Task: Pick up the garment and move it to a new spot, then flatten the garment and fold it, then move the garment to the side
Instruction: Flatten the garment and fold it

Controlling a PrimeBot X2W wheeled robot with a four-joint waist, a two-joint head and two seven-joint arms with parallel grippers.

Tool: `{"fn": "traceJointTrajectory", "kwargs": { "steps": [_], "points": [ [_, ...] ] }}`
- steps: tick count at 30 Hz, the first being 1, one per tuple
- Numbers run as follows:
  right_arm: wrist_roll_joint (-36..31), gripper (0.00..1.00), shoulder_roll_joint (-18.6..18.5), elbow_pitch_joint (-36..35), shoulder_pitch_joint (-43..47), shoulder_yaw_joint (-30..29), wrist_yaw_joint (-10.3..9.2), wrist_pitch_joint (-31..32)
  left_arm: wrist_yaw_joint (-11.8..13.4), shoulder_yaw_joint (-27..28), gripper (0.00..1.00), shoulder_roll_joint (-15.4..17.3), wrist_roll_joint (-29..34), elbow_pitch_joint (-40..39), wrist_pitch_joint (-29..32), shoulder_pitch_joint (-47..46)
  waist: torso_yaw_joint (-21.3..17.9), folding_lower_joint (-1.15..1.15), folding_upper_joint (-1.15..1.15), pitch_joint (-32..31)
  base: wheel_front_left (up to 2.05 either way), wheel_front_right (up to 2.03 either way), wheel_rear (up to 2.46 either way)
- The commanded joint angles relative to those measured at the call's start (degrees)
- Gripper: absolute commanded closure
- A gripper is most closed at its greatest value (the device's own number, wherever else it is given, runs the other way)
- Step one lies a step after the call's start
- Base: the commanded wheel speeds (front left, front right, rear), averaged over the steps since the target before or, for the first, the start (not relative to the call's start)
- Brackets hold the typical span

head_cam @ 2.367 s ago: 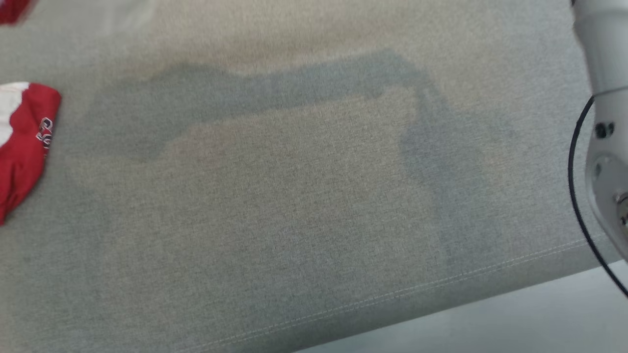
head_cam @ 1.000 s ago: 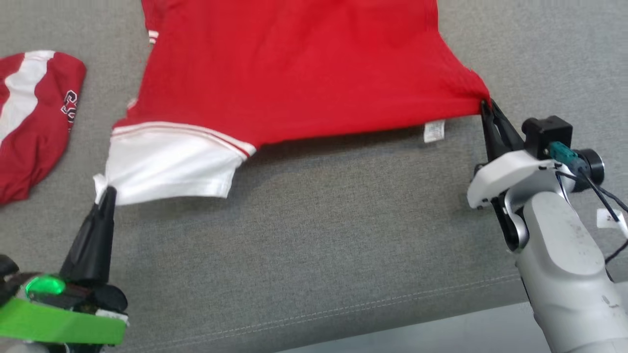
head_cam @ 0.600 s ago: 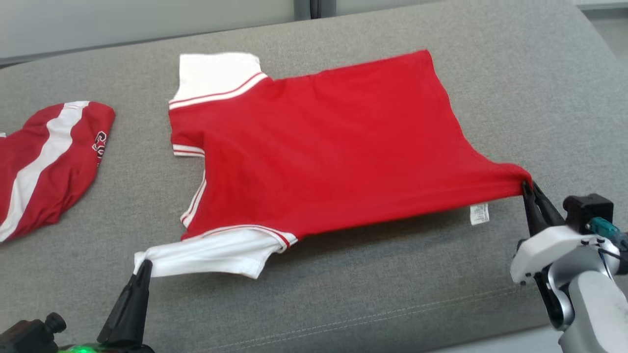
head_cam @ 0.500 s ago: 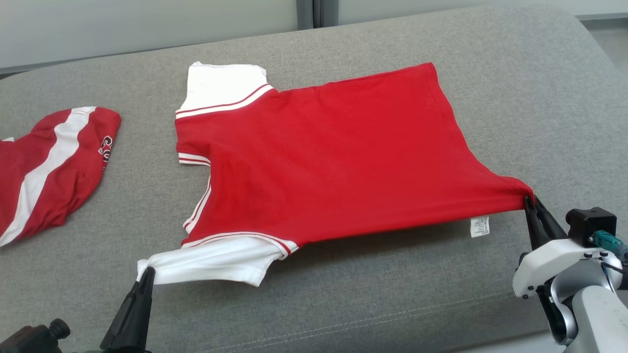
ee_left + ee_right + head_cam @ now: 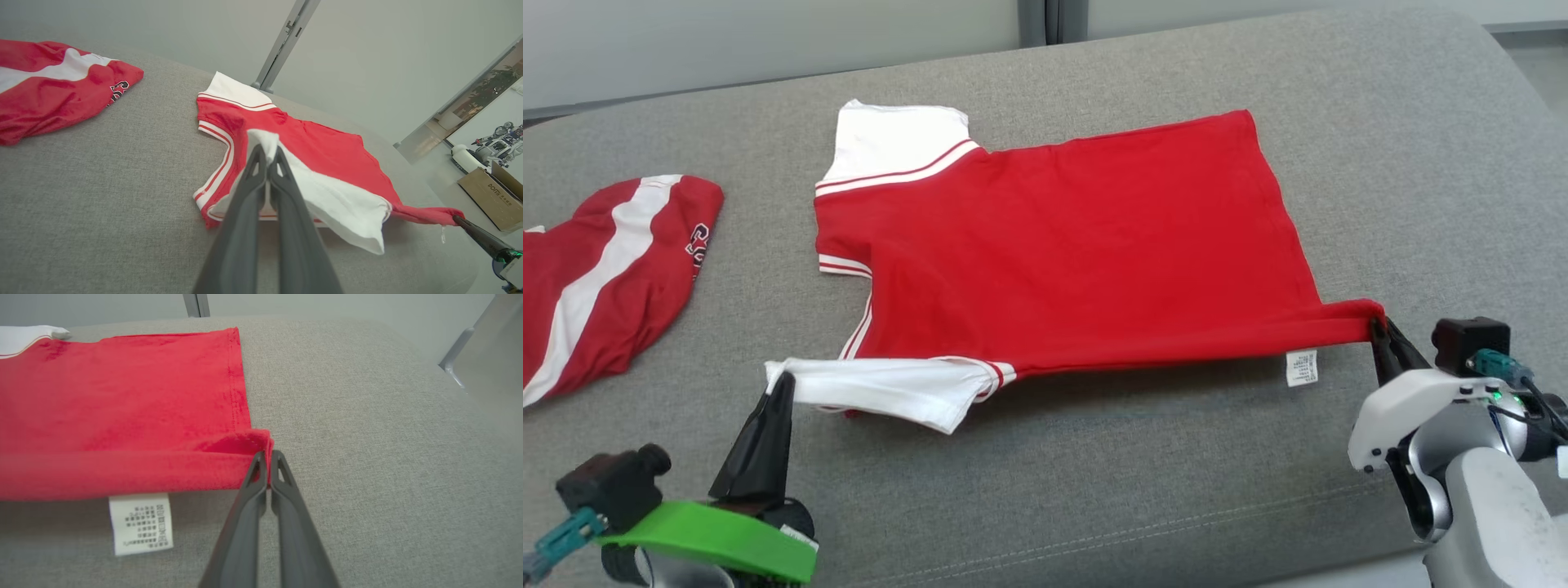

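The garment [image 5: 1062, 245] is a red T-shirt with white sleeves, spread on the grey cushion with its collar end to the left. My left gripper [image 5: 783, 379] is shut on the tip of the near white sleeve [image 5: 327, 204], lifting it off the cushion. My right gripper [image 5: 1377, 325] is shut on the near hem corner [image 5: 261, 443], which rolls over onto the body [image 5: 122, 396]. The near edge of the shirt hangs taut between both grippers, and a white care label [image 5: 1301, 367] dangles under it.
A second red and white garment [image 5: 596, 269] lies crumpled at the cushion's far left. The cushion's seamed front edge [image 5: 1094, 539] runs just before my grippers. A grey wall with a metal post [image 5: 1037, 20] stands behind. A cardboard box [image 5: 490, 196] sits on the floor to the right.
The head camera swung onto the shirt and then settled. Both grippers moved forward over the shirt with its near edge, so the sleeve and hem now fold back onto the body.
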Motion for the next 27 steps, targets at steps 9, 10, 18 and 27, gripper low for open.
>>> {"fn": "traceJointTrajectory", "kwargs": {
  "steps": [9,10,18,27],
  "points": [
    [-6.8,1.00,3.1,11.1,-11.4,0.0,-0.12,-1.0,-2.3,-2.9,1.00,-2.9,3.2,12.3,1.2,-13.3,-1.8,0.01,0.00,4.2,0.00,0.00,0.00],
    [-7.5,1.00,3.3,12.4,-12.5,-0.2,-0.12,-1.6,-2.6,-3.1,1.00,-3.0,4.0,13.6,0.8,-14.4,-1.8,0.01,0.00,4.5,0.00,0.00,0.00],
    [-11.3,1.00,4.1,22.1,-20.4,-2.8,-0.12,-7.1,-4.4,-5.0,1.00,-5.0,8.8,24.4,-2.4,-22.1,-1.5,0.01,0.00,6.4,0.00,0.00,0.00],
    [-14.5,0.85,4.5,33.1,-27.6,-5.4,-0.12,-13.5,-8.2,-6.7,0.91,-7.0,12.6,35.2,-4.0,-28.3,-0.9,0.01,0.00,8.5,0.00,0.00,0.00]
  ]
}}
